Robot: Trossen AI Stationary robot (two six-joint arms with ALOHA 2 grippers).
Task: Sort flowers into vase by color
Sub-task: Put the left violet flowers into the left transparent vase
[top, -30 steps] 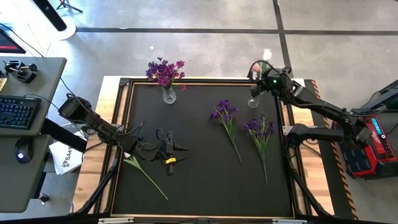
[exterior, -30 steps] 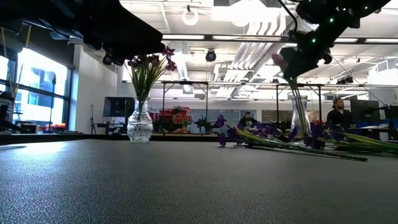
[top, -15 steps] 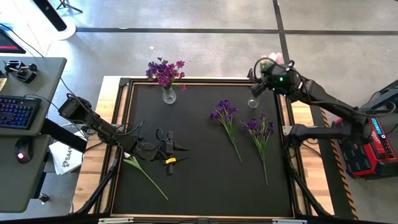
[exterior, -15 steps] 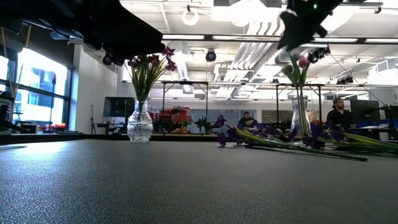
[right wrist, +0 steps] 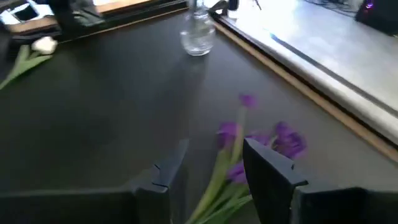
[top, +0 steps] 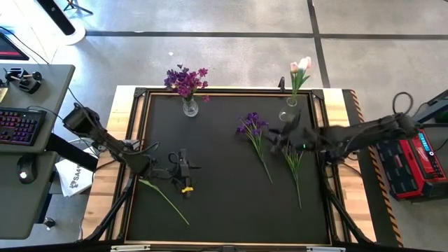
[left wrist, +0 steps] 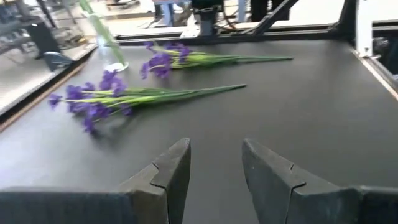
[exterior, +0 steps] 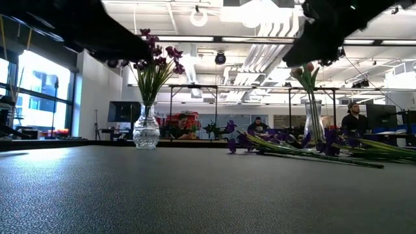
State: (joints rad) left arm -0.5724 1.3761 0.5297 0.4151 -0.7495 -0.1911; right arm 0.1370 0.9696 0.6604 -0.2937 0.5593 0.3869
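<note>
My left gripper (top: 190, 169) (left wrist: 214, 165) is open and empty, low over the table's left half. A white tulip (top: 164, 199) (right wrist: 42, 45) lies flat beside it. My right gripper (top: 274, 142) (right wrist: 214, 168) is open and empty. It hovers over the blooms of one of two purple flowers (top: 292, 150) (right wrist: 252, 140) that lie flat on the table. The other purple flower (top: 253, 133) lies to its left. A glass vase (top: 189, 106) (exterior: 145, 133) at the far left holds purple blooms (top: 185, 80). A second vase (top: 290, 112) (exterior: 313, 120) at the far right holds pink and white tulips (top: 299, 66).
The black mat has a raised black frame (top: 136, 126) all around. A desk with a keyboard (top: 17, 126) stands off the table's left. A red box (top: 413, 157) stands off its right. The mat's near middle (top: 231, 203) is bare.
My right gripper has gone from above the far right vase down and toward the table's near edge and left, over the lying purple flowers. The pink tulip that was at the gripper now stands in that vase, free of it. My left gripper has shifted slightly left.
</note>
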